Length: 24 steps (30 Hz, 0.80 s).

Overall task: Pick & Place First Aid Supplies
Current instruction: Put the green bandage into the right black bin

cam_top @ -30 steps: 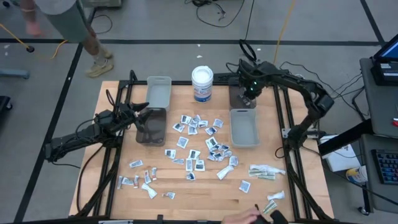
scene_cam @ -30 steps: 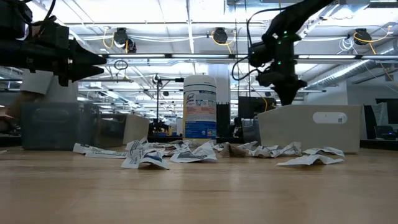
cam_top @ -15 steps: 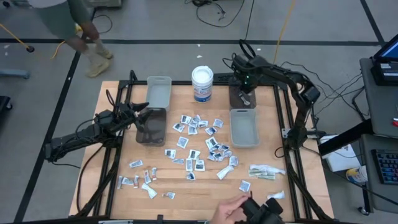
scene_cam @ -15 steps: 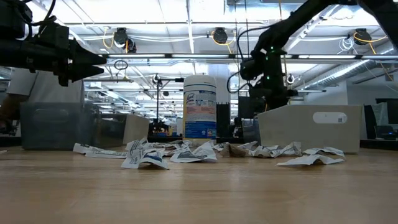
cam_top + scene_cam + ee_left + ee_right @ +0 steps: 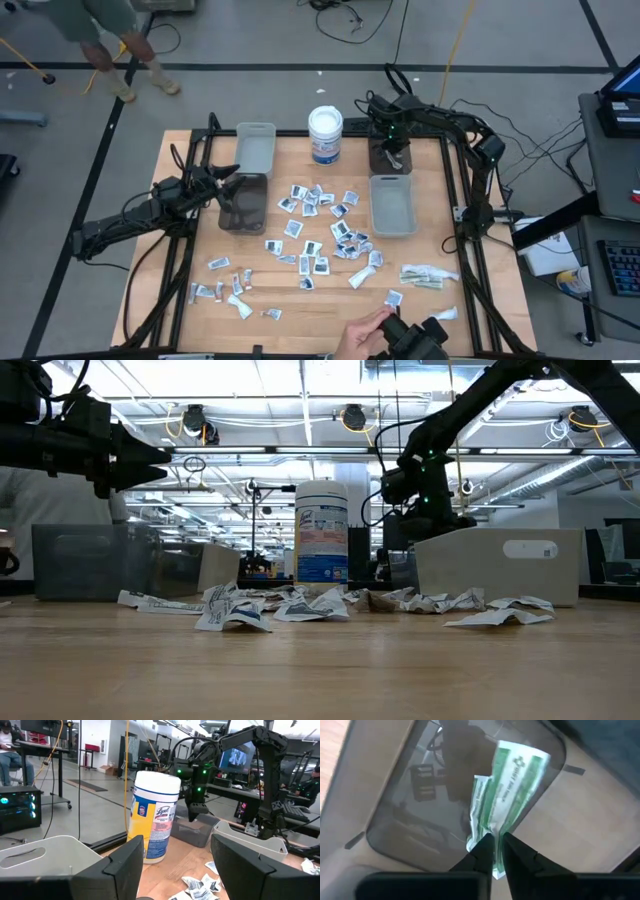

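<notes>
Meanwhile, the right gripper [image 5: 394, 152] hangs over a dark clear bin [image 5: 388, 157] just beside the white tub [image 5: 325, 135] with the blue label, on the side of the right arm's base. Its fingers [image 5: 517, 851] are pinched nearly together on a green-and-white sachet [image 5: 507, 792], which dangles above the bin's translucent floor. In the low view the same gripper [image 5: 428, 518] sits behind the rim of the pale grey bin [image 5: 500, 565].

That pale grey bin [image 5: 392, 204] stands just on the near side of the dark one, farther from the tub. Between it and the left arm's bins, the first aid supplies [image 5: 312, 228] lie scattered loose on the wooden table [image 5: 330, 310]: many small white squares with dark print, well below the tub toward the front edge. A few longer pale sachets [image 5: 422, 275] lie apart from the heap, farther still from the tub and past the pale grey bin.

The left gripper [image 5: 236, 182] hovers over another dark clear bin [image 5: 243, 203], to the left of both the heap and the tub. Its jaws are spread wide, with nothing between them. A grey bin [image 5: 255, 148] stands just beside the tub on that same side.

At the table's front edge, a person's hand [image 5: 363, 336] holds a dark object near the long sachets.
</notes>
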Motion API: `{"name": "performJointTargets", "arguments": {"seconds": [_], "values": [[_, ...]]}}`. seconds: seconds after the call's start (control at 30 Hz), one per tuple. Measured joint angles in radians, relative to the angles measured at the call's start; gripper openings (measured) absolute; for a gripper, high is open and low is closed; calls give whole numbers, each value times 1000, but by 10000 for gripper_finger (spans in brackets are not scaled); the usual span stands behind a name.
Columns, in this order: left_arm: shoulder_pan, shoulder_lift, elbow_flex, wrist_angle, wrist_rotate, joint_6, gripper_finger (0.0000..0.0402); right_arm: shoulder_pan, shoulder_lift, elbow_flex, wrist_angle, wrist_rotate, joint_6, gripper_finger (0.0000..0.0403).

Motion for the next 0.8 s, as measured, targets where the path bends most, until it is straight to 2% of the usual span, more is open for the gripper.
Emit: {"name": "performJointTargets", "arguments": {"seconds": [0.23, 0.37, 0.5, 0.8], "values": [[0, 0, 0, 0, 0, 0, 237, 0, -2, 0, 8, 0, -14, 120], [0, 0, 0, 0, 0, 0, 237, 0, -32, 0, 7, 0, -18, 150], [0, 0, 0, 0, 0, 0, 237, 6, -84, 0, 2, 0, -5, 156], [0, 0, 0, 0, 0, 0, 237, 11, -191, 0, -91, -1, 46, 140]]}}
